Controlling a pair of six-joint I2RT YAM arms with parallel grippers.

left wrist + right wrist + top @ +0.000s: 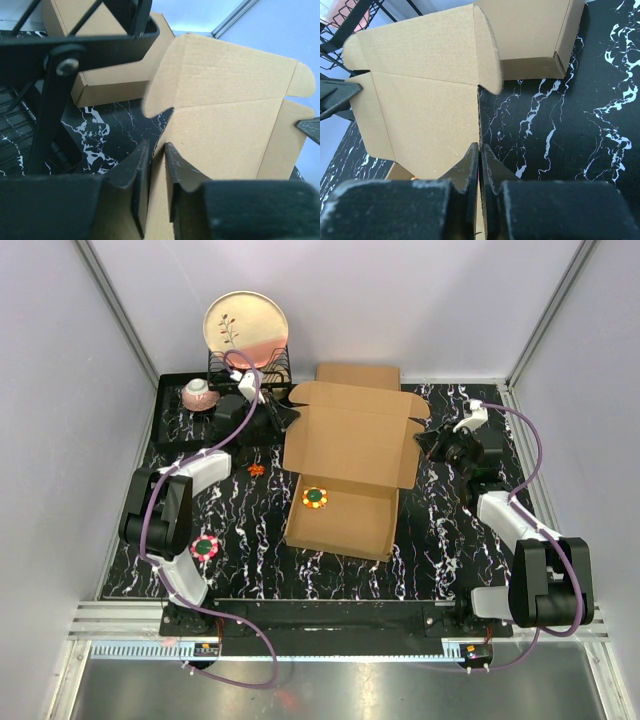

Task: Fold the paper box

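The paper box [345, 455] lies mid-table, a brown cardboard mailer with its base flat and its lid panel raised toward the back. My left gripper [285, 420] is at the panel's left edge. In the left wrist view the gripper [156, 145] straddles that edge of the paper box [230, 120], jaws narrow but open, a gap beside the right finger. My right gripper [425, 445] is at the panel's right edge. The right wrist view shows this gripper [480, 146] pinched shut on the cardboard edge of the paper box [420, 90].
A made-up brown box [358, 375] stands just behind the raised panel. At back left, a black tray [172, 430] holds a pink cup [196, 393] and a wire rack [262, 368] with a plate [246, 325]. Flower-shaped discs lie in the box base [316, 498] and on the table [205, 546].
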